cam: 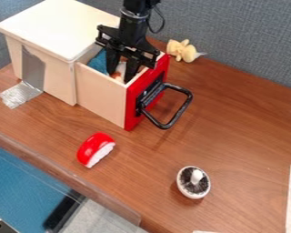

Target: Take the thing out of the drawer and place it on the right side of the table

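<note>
The black gripper (118,75) hangs down into the pulled-out drawer (102,93), its two fingers spread apart and pointing downward. Between and behind them a small orange and white thing (120,68) lies in the drawer, partly covered by the fingers; whether they touch it I cannot tell. Something blue (98,62) is also inside, toward the cabinet. The drawer has light wooden sides and a red front with a black handle (183,107). Brown wood makes up the table (245,123), whose right side lies beyond the handle.
A white-topped cabinet (53,27) holds the drawer. On the table are a red and white toy piece (96,149) in front of the drawer, a round black and white toy (193,182) at the lower right, and a yellow plush toy (183,50) near the grey back wall.
</note>
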Action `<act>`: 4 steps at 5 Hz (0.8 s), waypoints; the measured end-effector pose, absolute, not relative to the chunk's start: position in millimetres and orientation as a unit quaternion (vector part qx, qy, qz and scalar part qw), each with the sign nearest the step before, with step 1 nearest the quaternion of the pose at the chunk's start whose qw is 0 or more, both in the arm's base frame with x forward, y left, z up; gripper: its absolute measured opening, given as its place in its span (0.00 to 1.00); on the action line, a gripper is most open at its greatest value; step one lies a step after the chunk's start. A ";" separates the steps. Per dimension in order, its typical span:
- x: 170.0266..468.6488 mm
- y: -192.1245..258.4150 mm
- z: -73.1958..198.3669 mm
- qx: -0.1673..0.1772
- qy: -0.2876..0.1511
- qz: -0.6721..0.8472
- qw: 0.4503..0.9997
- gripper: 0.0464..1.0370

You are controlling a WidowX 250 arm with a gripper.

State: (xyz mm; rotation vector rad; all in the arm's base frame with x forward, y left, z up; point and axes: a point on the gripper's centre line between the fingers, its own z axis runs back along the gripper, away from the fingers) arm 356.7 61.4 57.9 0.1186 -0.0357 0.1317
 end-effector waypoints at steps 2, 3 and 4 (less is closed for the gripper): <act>352.9 56.1 63.3 0.069 -0.010 0.069 0.995 0.20; 353.4 35.0 115.3 0.077 -0.069 0.070 0.992 0.20; 357.7 -9.4 141.2 0.055 -0.111 0.031 0.992 0.20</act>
